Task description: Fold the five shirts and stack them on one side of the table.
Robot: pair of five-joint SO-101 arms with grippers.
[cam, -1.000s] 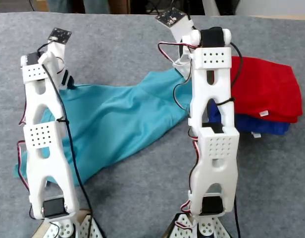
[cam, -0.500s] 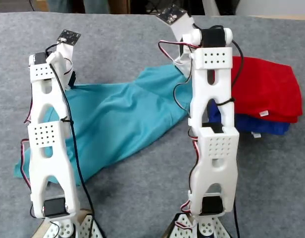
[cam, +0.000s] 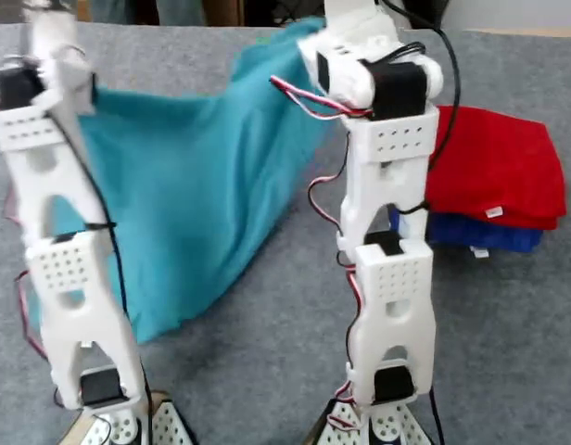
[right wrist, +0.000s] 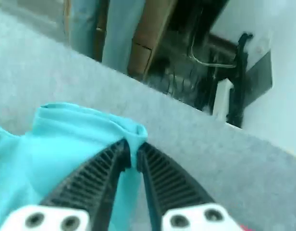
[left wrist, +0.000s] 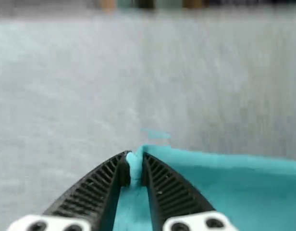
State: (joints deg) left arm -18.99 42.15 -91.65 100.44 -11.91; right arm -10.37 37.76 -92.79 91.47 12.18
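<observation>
Grey felt-like cloth covers the table (cam: pixel 508 352) edge to edge. Teal shirt (cam: pixel 193 185) hangs in the upper left and centre of the high view, stretched between the two arms. Its top edge runs from the L arm (cam: pixel 68 269) at upper left to the R arm (cam: pixel 387 278) at top centre. Its lower end drapes onto the table at lower left, where the L arm hides part of it.

L gripper (left wrist: pixel 134 166): jaws nearly closed, pinching a small bunched bit of teal hem between the ribbed pads. R gripper (right wrist: pixel 131 156): jaws narrow too, clamped on a folded corner of the shirt.

In the high view the L arm's top is cut off by the frame edge, and the R arm's wrist covers the shirt corner there.

Right side of frame: red shirt (cam: pixel 499 167), folded, lying on a blue shirt (cam: pixel 471 234) — blue mostly hidden, just a strip showing below the red. Small white tags (cam: pixel 494 212) on both, print too small to read.

Bg in the R wrist view is blurred — furniture and cables, hard to make out.
</observation>
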